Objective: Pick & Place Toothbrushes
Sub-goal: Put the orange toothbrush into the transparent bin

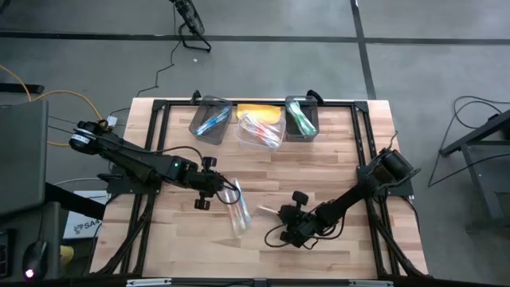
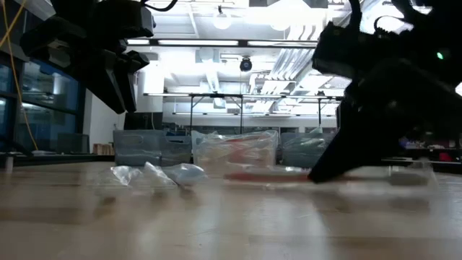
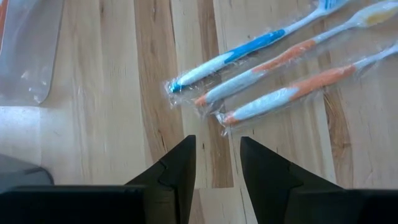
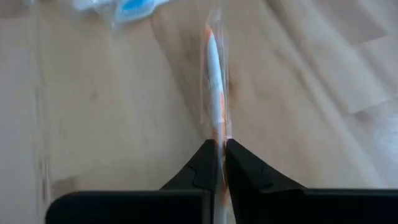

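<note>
Three wrapped toothbrushes, one blue (image 3: 242, 53) and two orange (image 3: 280, 62), lie flat on the wooden table (image 1: 239, 209). My left gripper (image 3: 216, 165) hangs open above the table just short of them (image 1: 225, 191), touching nothing. My right gripper (image 4: 221, 155) is low at the table's near middle (image 1: 279, 214), shut on another wrapped orange-and-white toothbrush (image 4: 216, 81), which shows as a reddish streak (image 2: 256, 175) in the low view. My right gripper pinches the wrapped orange-and-white toothbrush near its middle between its two fingertips. The fingers slant down from the table's right side and lie along the brush, which points straight away from them. Whether its far end rests on the table, I cannot tell.
Three bins stand in a row at the far edge: one with blue toothbrushes (image 1: 211, 119), a clear one with pink and red ones (image 1: 261, 129), one with green ones (image 1: 301, 118). Black frame rails (image 1: 362, 143) run along both sides.
</note>
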Controlling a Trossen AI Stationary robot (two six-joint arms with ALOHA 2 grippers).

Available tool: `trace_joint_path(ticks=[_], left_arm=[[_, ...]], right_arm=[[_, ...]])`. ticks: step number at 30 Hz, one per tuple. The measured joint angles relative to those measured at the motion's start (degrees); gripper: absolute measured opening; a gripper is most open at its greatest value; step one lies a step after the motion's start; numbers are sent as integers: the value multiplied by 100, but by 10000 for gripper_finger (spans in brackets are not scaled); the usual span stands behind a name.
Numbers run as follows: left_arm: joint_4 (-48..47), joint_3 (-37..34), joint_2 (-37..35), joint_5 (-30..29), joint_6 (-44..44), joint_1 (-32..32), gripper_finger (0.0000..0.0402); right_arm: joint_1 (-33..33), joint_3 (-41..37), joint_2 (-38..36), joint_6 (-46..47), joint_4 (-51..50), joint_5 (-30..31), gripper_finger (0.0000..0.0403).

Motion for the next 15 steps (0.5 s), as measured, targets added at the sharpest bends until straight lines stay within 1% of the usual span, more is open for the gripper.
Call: trace_joint_path(ticks=[4,6,10,12,15], left_arm=[[-46,2,-15,-2,-49,-4,120],[-48,2,-15,-2,-44,-4,120],[-49,2,-15,-30,-27,-4,120],[35,-55,-20,-45,-29,-4,120],[44,-198,-20,-46,-67,-2,120]], right_arm=[[-216,2,-407,-55,-387,13,12],[-434,1,-640,-330,-462,39,10],[-1172,21,-1128,-747,-442,18,10],[-1627,64,-1366,-910,-421,-109,10],[-2296,174,-1609,-1527,-378,-377,10]])
